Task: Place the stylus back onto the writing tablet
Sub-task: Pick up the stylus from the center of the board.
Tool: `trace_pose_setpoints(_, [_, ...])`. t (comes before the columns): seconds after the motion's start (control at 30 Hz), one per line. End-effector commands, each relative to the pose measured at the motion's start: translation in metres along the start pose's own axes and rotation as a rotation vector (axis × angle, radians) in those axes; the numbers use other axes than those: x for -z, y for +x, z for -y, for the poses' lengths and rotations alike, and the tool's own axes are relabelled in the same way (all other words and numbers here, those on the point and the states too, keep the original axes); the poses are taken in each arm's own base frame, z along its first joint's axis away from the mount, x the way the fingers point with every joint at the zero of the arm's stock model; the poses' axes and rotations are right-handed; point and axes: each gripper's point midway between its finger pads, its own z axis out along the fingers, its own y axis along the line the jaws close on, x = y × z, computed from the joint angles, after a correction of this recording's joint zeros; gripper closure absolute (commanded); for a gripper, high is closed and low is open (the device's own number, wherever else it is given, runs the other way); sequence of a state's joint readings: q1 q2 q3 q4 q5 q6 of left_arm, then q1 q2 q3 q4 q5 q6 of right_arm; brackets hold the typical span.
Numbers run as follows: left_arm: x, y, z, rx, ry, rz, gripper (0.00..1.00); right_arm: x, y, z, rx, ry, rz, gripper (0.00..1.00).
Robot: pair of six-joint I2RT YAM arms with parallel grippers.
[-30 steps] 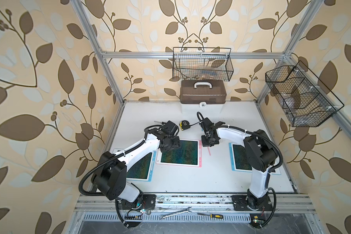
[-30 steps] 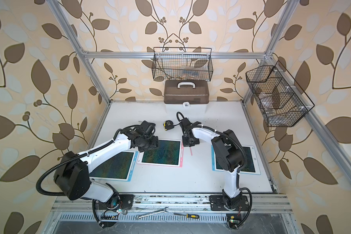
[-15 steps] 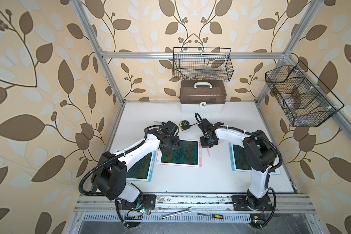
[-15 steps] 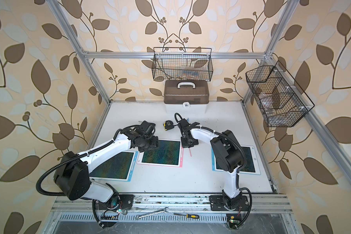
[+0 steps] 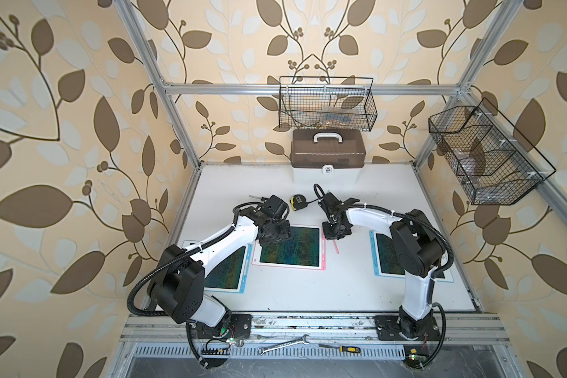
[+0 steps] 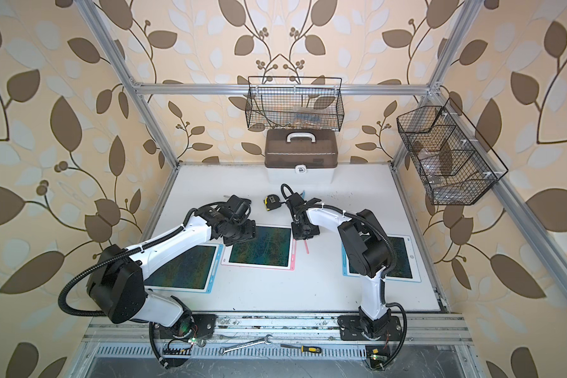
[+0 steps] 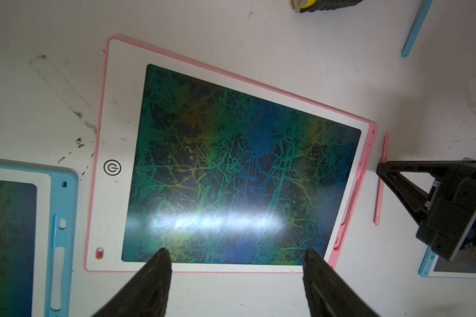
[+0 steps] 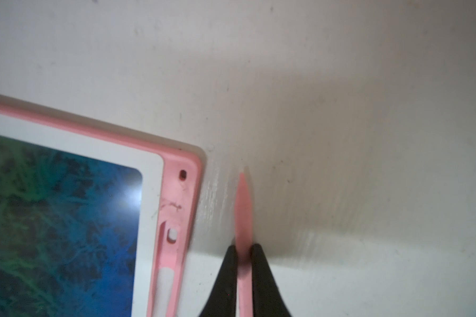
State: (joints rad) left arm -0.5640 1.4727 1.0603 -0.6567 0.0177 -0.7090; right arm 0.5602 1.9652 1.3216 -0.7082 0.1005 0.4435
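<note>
The pink stylus (image 8: 243, 208) lies on the white table just off the right edge of the pink-framed writing tablet (image 5: 292, 248), apart from it. My right gripper (image 8: 243, 247) is shut on the stylus, one black finger on each side of its shaft. In both top views the stylus (image 6: 306, 247) sticks out towards the front from under the right gripper (image 5: 333, 236). The tablet's empty stylus slot (image 8: 168, 263) runs along its pink side rail. My left gripper (image 7: 235, 254) is open above the tablet's (image 7: 231, 164) far left edge, holding nothing.
Two blue-framed tablets (image 5: 228, 271) (image 5: 390, 258) lie left and right of the pink one. A yellow tape measure (image 5: 298, 202) and a blue stylus (image 7: 414, 27) lie behind. A brown toolbox (image 5: 328, 157) stands at the back wall under a wire basket (image 5: 326, 104).
My right gripper has edged slightly towards the tablet, still on the stylus. The left arm has not moved.
</note>
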Motion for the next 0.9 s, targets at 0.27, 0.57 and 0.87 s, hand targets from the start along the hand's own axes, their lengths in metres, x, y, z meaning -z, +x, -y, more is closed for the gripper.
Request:
trace_pose_setpoints(0.27, [0.003, 0.000, 0.001, -0.005, 0.009, 0.020, 0.24, -0.011, 0.025, 0.011, 0.001, 0.034, -0.105, 0.99])
trace_pose_setpoints(0.57, [0.003, -0.002, 0.003, -0.014, 0.013, 0.023, 0.24, -0.005, 0.021, 0.010, -0.009, 0.021, -0.093, 1.00])
trace_pose_setpoints(0.87, [0.002, -0.003, 0.005, -0.017, 0.012, 0.022, 0.24, 0.011, 0.011, 0.003, -0.019, -0.009, -0.052, 1.00])
